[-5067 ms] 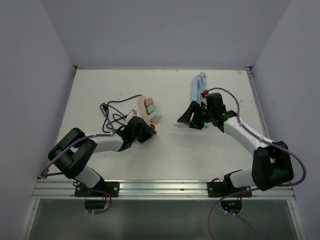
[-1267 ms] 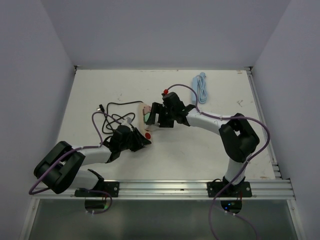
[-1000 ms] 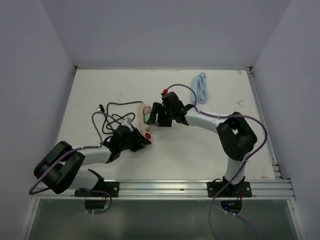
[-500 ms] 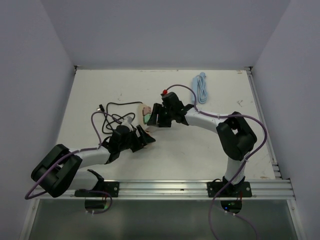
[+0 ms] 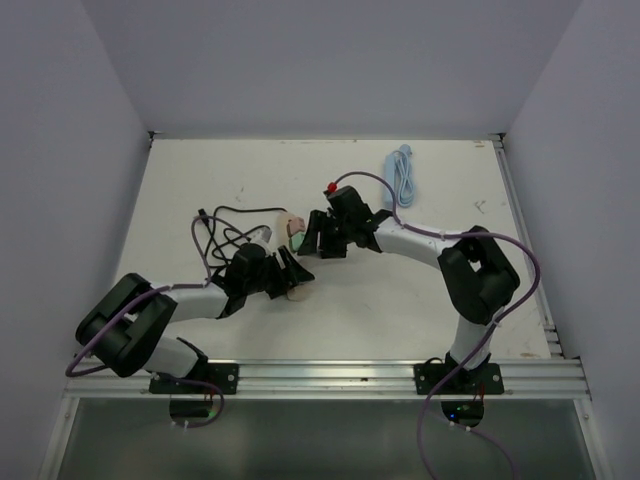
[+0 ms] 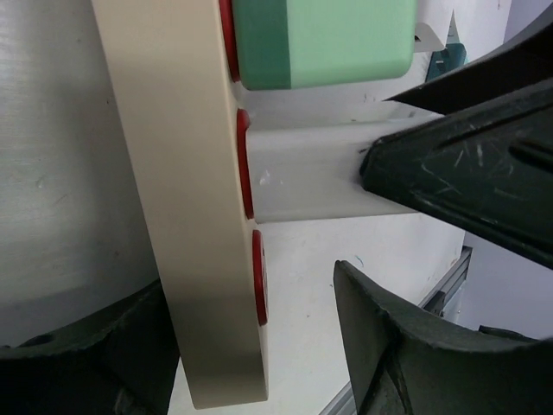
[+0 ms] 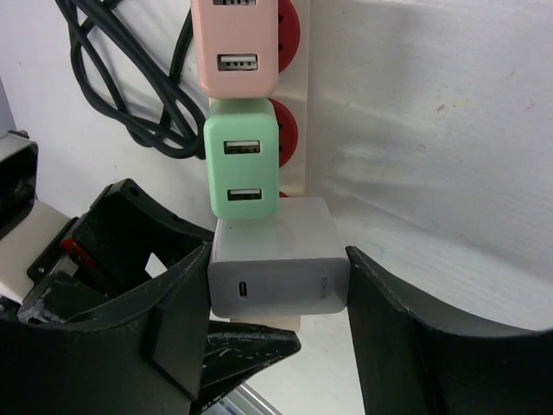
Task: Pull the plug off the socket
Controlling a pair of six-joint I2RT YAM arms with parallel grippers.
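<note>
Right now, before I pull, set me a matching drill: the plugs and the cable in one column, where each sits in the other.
1. pink plug
2. green plug
3. white plug
4. blue cable

a. between the right gripper fingers
b. lying far from the strip
c. middle of the three on the strip
d. on the strip, farthest from the right gripper

Pairs: 1-d, 2-c, 3-a, 4-b.
</note>
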